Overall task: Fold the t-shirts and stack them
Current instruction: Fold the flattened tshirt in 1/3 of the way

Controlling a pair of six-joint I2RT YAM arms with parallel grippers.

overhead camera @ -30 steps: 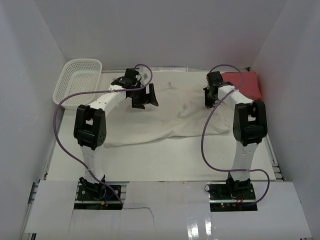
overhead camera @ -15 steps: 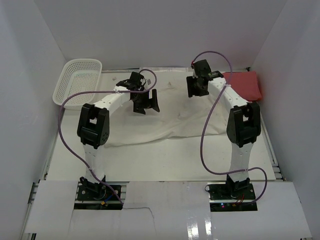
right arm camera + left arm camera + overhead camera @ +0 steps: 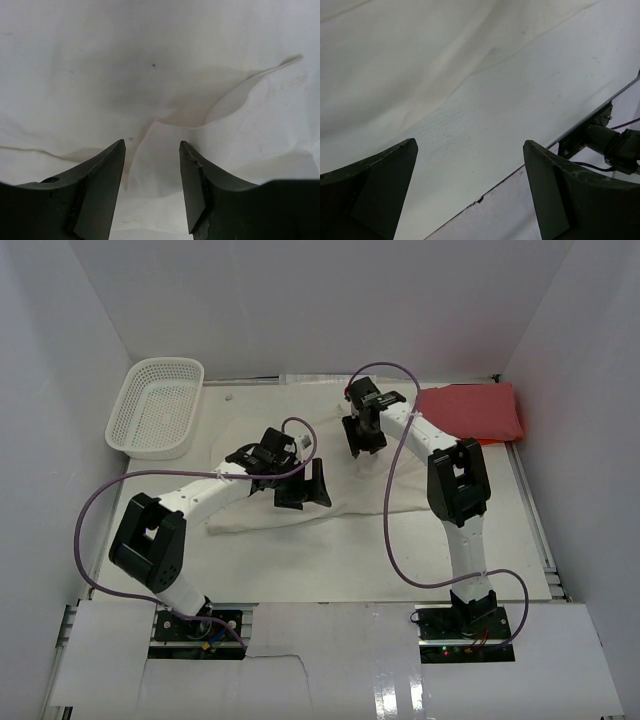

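The cream-white t-shirt (image 3: pixel 262 516) lies rumpled across the middle of the table. My left gripper (image 3: pixel 303 487) is open and empty, just above the shirt's near part. In the left wrist view its jaws (image 3: pixel 470 145) stand wide apart, with the shirt (image 3: pixel 395 60) at the upper left. My right gripper (image 3: pixel 360 440) is open over the shirt's far part. In the right wrist view its gripper (image 3: pixel 152 145) straddles a raised fold of the shirt (image 3: pixel 150 65) without holding it. The red t-shirt (image 3: pixel 470 410) lies folded at the back right.
A white mesh basket (image 3: pixel 160 405) stands at the back left. White walls close in the table on three sides. The table's near edge and the right arm's base (image 3: pixel 610 145) show in the left wrist view.
My right gripper moved left from the shirt's right side to its far middle. The shirt's right edge now lies further left. My left gripper moved nearer and right.
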